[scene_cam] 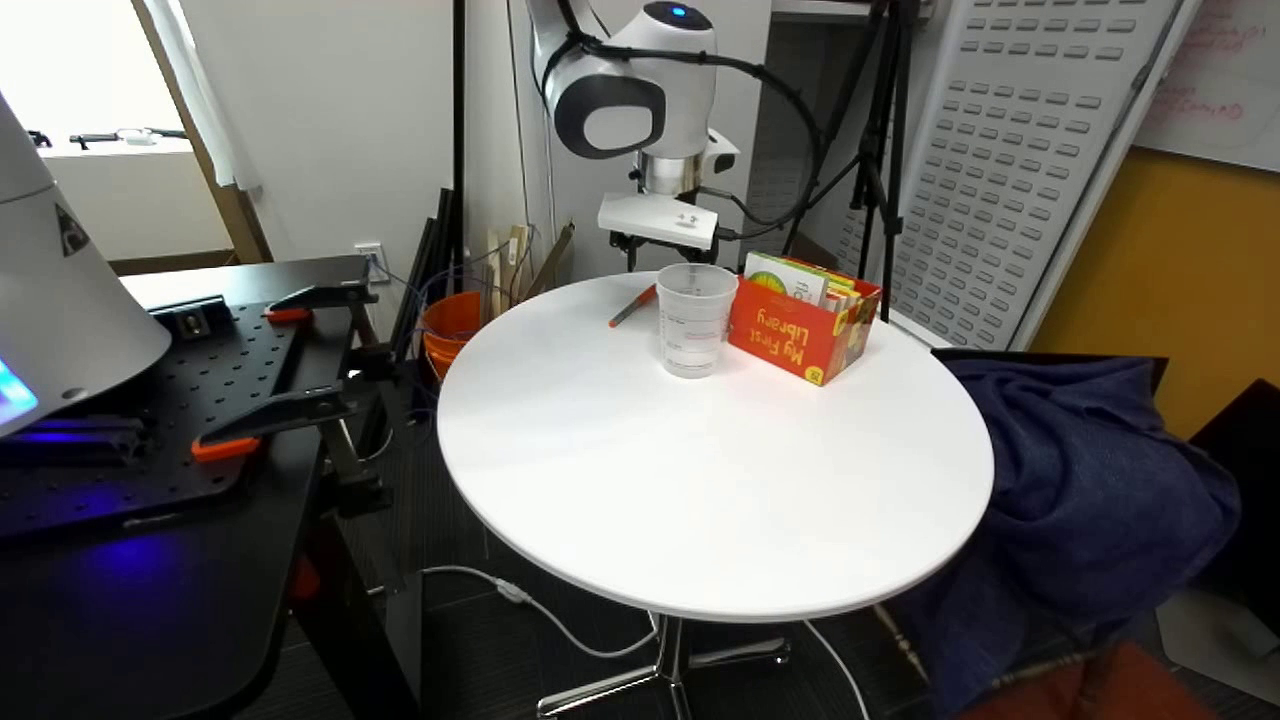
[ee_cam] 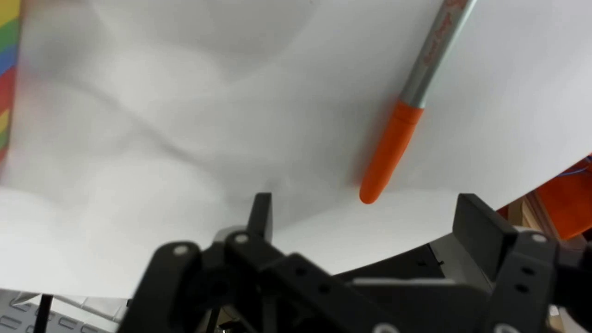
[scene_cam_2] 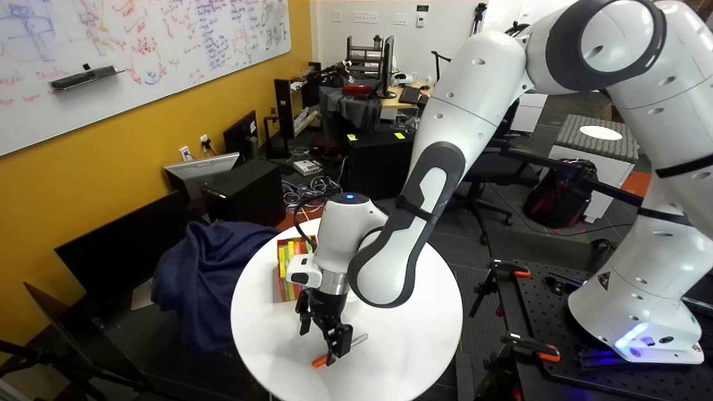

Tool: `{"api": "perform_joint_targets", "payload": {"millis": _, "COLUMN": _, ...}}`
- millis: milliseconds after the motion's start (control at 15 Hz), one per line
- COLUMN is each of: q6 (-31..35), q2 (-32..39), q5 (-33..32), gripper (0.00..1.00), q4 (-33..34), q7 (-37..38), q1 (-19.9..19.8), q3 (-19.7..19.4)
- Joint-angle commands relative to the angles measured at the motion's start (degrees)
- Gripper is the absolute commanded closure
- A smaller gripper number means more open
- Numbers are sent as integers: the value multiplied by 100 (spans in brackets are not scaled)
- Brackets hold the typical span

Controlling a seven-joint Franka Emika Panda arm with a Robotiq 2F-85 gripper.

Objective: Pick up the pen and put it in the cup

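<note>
White arm [scene_cam_2: 468,89] bent; spread hand [ee_cam: 365,215] points down near pen [ee_cam: 413,99].

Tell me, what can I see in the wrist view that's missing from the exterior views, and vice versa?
Only the wrist view: the reddish lettering printed on the pen, too small to make out elsewhere.

Only the exterior views: the robot's arm, the dark blue cloth and the whiteboard.

Both: the pen lying on the white table, the open gripper and, apparently, the boxed books, just a striped edge at the wrist view's left.
</note>
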Motion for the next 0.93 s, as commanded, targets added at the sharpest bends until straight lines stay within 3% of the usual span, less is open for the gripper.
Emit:
{"api": "perform_joint_targets", "payload": {"millis": 0, "q6": -39, "q2": 199, "q5": -292, "gripper": 0, "q4": 219, "q7": 455, "q1": 56, "q3": -43}}
{"api": "perform_joint_targets", "payload": {"millis": 533, "q6": 141, "q2": 164, "q5": -577, "gripper": 0, "q4": 18, "q7": 1117, "q1": 131, "q3": -92}}
{"api": "perform_joint_targets", "payload": {"millis": 667, "q6": 166, "q2": 156, "q5": -626, "gripper": 28, "q4": -10, "q7": 1244, "q1": 145, "q3": -106}}
{"api": "perform_joint_targets", "payload": {"millis": 867, "q6": 179, "q2": 149, "q5": -674, "gripper": 51, "q4": -41, "q7": 1364, "q1": 150, "q3": -125}}
